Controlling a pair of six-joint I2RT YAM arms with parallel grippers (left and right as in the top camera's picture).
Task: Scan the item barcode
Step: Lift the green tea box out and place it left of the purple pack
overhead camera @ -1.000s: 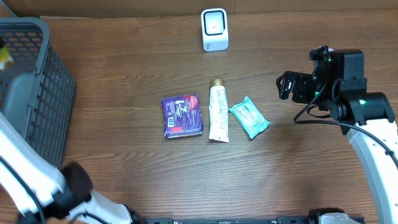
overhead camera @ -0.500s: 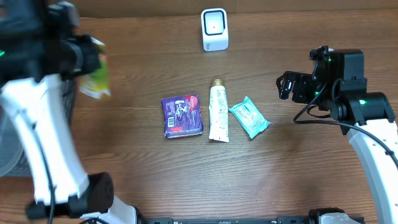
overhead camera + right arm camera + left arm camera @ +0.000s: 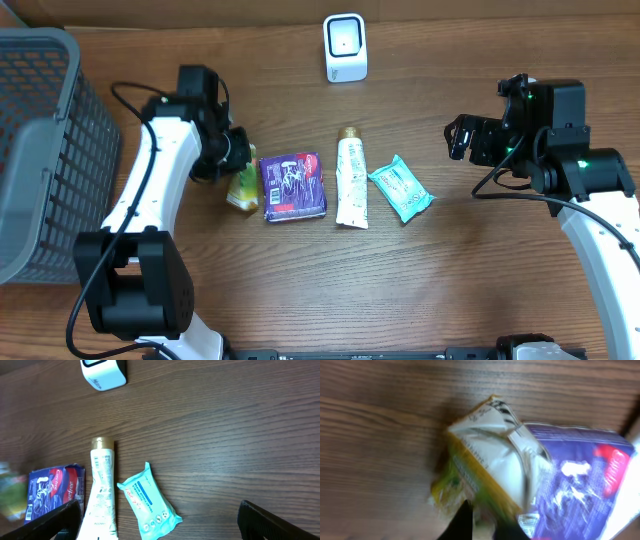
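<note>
We seem to be laying the yellow-green packet (image 3: 241, 187) on the table (image 3: 480, 280), touching the purple packet (image 3: 292, 186), with the left gripper (image 3: 232, 152) just over it (we cannot tell whether it grips) and the right gripper (image 3: 460, 137) wide open, so next an item's barcode must face the scanner (image 3: 345, 47).

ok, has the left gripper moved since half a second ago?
Yes. The left gripper swung right, away from the basket, and now sits just left of the purple packet, over a yellow-green pouch.
</note>
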